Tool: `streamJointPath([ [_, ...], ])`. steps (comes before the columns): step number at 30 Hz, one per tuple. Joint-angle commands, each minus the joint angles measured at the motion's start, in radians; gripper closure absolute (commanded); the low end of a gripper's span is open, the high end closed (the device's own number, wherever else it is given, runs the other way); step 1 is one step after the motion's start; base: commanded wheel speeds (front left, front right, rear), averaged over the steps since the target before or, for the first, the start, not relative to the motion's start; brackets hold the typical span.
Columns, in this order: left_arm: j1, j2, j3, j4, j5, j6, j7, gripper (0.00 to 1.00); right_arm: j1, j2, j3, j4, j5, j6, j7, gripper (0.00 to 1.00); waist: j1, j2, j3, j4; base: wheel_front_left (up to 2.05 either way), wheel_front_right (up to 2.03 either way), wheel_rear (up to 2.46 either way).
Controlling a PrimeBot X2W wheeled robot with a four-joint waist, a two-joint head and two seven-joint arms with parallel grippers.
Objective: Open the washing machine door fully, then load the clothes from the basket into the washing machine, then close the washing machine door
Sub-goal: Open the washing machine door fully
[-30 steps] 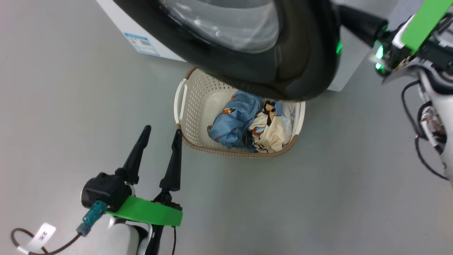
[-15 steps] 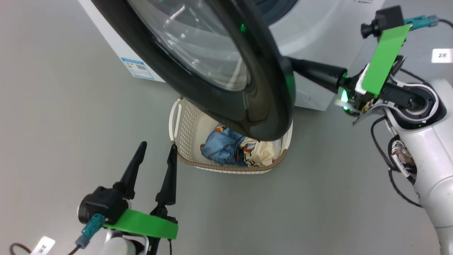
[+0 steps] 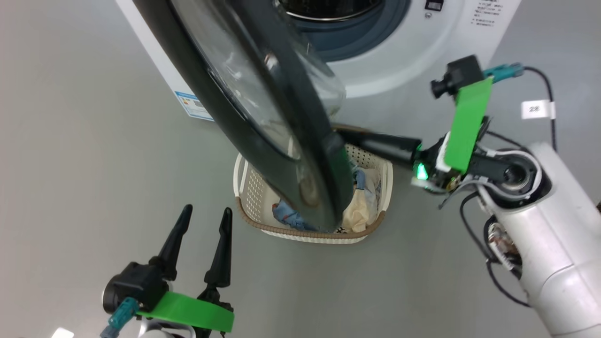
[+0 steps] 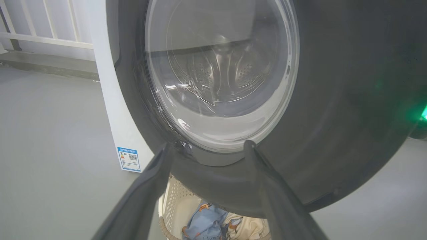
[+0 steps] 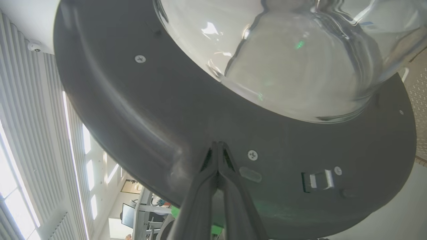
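Grey floor [image 3: 70, 188] below me. My right gripper [image 5: 218, 156], pinched together, touches the door [image 5: 133, 110] ahead; left gripper [image 3: 207, 210] wide, empty.

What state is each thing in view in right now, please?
clothes: crumpled together in the basket
basket: upright, loaded
washing machine: drum mouth exposed, no clothes seen inside
washing machine door: partly open, swung out above the basket
left gripper: open, empty
right gripper: shut, tips at the inner face of the washing machine door
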Motion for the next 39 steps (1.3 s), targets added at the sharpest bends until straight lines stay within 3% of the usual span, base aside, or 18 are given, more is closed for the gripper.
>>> streamJointPath([
  [1, 0.003, 0.018, 0.032, -0.013, 0.011, 0.001, -0.006, 0.00, 0.023, 0.031, 0.017, -0.038, 0.003, 0.006, 0.013, 1.00, 0.0001, 0.0000, -0.009, 0.008, 0.00, 0.00, 0.00],
  [15, 0.022, 0.012, 0.033, -0.008, 0.010, 0.001, -0.006, 0.00, 0.079, 0.084, 0.053, -0.081, -0.014, 0.006, 0.045, 1.00, 0.0001, 0.0000, -0.034, 0.043, 0.00, 0.00, 0.00],
  [23, 0.034, 0.012, 0.040, 0.000, 0.016, 0.001, -0.006, 0.00, 0.099, 0.072, 0.022, -0.070, -0.081, 0.006, -0.049, 1.00, 0.0001, 0.0000, -0.067, 0.025, 0.00, 0.00, 0.00],
  [24, 0.035, 0.013, 0.040, 0.002, 0.016, 0.001, -0.006, 0.00, 0.103, 0.067, 0.019, -0.063, -0.095, 0.006, -0.070, 0.83, 0.0001, 0.0000, -0.073, 0.020, 0.00, 0.00, 0.00],
  [27, 0.038, 0.020, 0.037, 0.013, 0.014, 0.001, -0.006, 0.00, 0.118, 0.054, 0.015, -0.047, -0.118, 0.006, -0.121, 0.58, 0.0001, 0.0000, -0.092, 0.002, 0.00, 0.00, 0.00],
  [29, 0.039, 0.027, 0.038, 0.022, 0.013, 0.001, -0.006, 0.00, 0.129, 0.046, 0.012, -0.038, -0.124, 0.006, -0.149, 0.50, 0.0001, 0.0000, -0.104, -0.013, 0.00, 0.00, 0.00],
  [30, 0.039, 0.031, 0.040, 0.027, 0.012, 0.001, -0.006, 0.00, 0.135, 0.042, 0.009, -0.035, -0.124, 0.006, -0.161, 0.37, 0.0001, 0.0000, -0.111, -0.021, 0.00, 0.00, 0.00],
  [32, 0.041, 0.037, 0.044, 0.032, 0.011, 0.001, -0.006, 0.00, 0.147, 0.033, 0.003, -0.030, -0.125, 0.006, -0.190, 0.00, 0.0001, 0.0000, -0.123, -0.037, 0.00, 0.00, 0.00],
  [39, 0.056, 0.055, 0.072, 0.043, 0.008, 0.001, -0.006, 0.00, 0.200, -0.015, -0.003, -0.001, -0.161, 0.006, -0.308, 0.00, 0.0001, 0.0000, -0.162, -0.091, 0.00, 0.00, 0.00],
])
